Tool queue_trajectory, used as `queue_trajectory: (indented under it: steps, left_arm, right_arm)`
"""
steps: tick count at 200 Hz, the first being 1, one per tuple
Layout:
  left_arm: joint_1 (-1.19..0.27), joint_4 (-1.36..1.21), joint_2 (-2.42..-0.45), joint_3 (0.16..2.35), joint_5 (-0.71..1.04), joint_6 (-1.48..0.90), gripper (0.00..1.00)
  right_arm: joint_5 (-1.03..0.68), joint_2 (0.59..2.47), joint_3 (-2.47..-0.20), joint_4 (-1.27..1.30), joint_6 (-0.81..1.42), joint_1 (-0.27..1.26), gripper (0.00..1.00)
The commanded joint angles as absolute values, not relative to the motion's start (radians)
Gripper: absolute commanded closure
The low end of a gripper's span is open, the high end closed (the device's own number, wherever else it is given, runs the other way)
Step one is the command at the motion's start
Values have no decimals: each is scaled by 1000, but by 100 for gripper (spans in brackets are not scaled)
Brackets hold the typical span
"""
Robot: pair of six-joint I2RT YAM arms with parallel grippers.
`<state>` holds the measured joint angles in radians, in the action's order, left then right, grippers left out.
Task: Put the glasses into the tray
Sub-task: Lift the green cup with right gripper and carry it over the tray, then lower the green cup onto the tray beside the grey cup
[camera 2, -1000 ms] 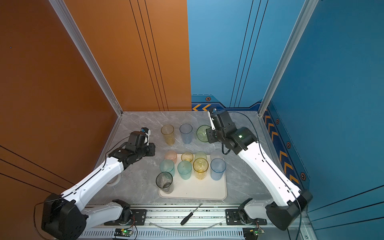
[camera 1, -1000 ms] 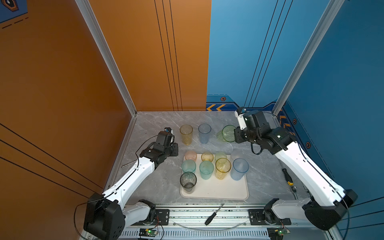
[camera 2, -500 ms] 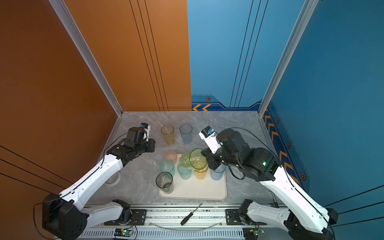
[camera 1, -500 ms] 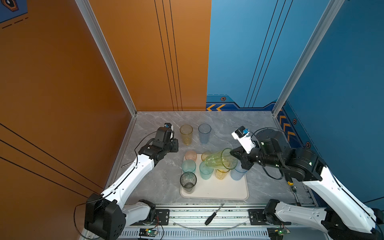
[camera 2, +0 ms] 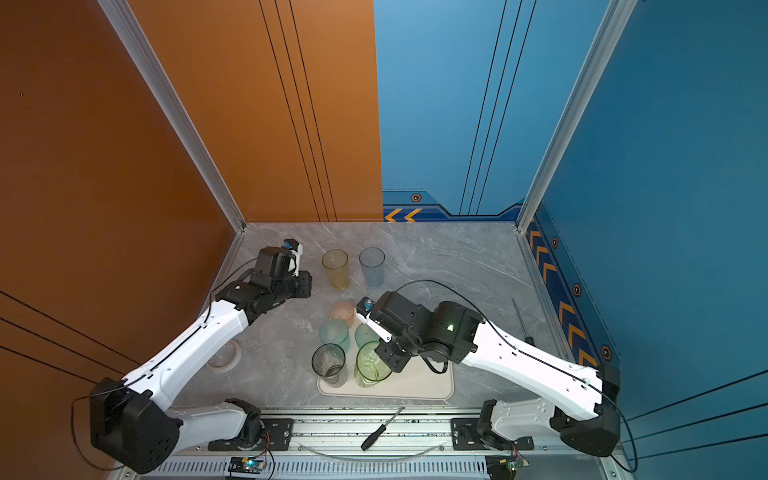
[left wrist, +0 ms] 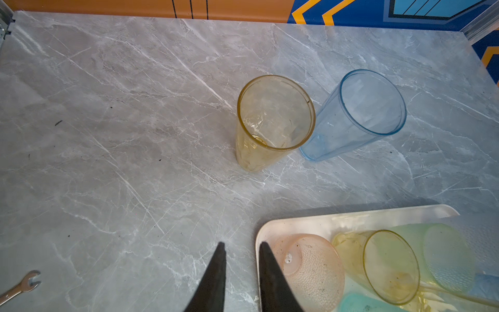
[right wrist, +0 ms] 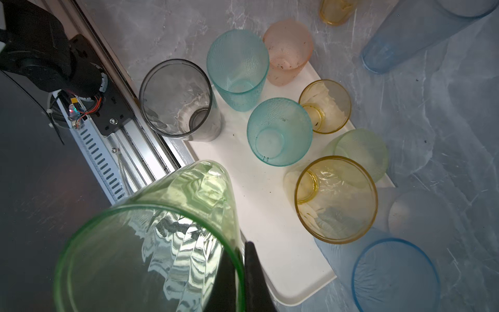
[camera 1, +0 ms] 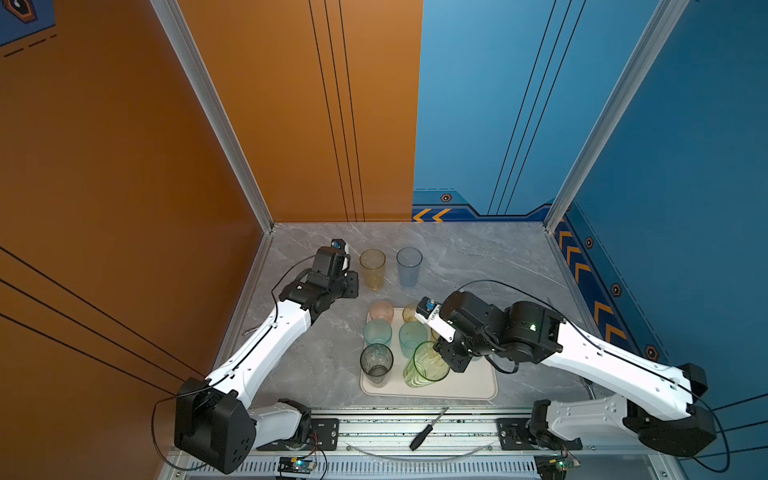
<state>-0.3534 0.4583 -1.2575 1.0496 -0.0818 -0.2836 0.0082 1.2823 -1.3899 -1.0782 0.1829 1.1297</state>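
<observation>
Glasses (camera 1: 411,336) fill much of the cream tray (right wrist: 270,216), and one more hangs in the right end effector (right wrist: 239,254). Its fingers pinch the rim of a ribbed green glass (right wrist: 151,243), one inside the wall and one outside, closed tight on it. That glass is tilted, with its foot pointing away from the end effector over the tray. Whether the foot touches the tray I cannot tell.

Just beside the held glass, a smoke-grey glass (right wrist: 175,100) stands at the tray's corner. Farther out stand two teal glasses (right wrist: 279,132), a pink glass (right wrist: 287,51), two yellow glasses (right wrist: 334,200) and a pale green glass (right wrist: 360,154). A blue glass (right wrist: 394,275) stands at the tray's edge, near the fingers.

The left end effector (left wrist: 240,244) holds nothing. Its fingers stand a narrow gap apart above the grey bench (left wrist: 135,162), just beside the tray's corner and the pink glass. Well ahead of it, off the tray, a tall yellow glass (left wrist: 272,127) and a tall blue glass (left wrist: 359,113) stand side by side on the bench.
</observation>
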Motion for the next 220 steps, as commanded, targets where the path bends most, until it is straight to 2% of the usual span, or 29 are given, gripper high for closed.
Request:
queue_trajectory:
  steps: [1,97,220]
  left_arm:
    - [-348,479,-1260,1073,-95,-268,76]
    - [-348,479,-1259,1062,-95,-267,76]
    - [-347,482,-1264,1054,-98,-260,76]
  right_arm:
    - [45,1326,-1381,-1040,209,1145,100]
    - [130,1477,-1380,-1045,225,1148,100]
    - [85,1542,-1346,-981,235,1126,100]
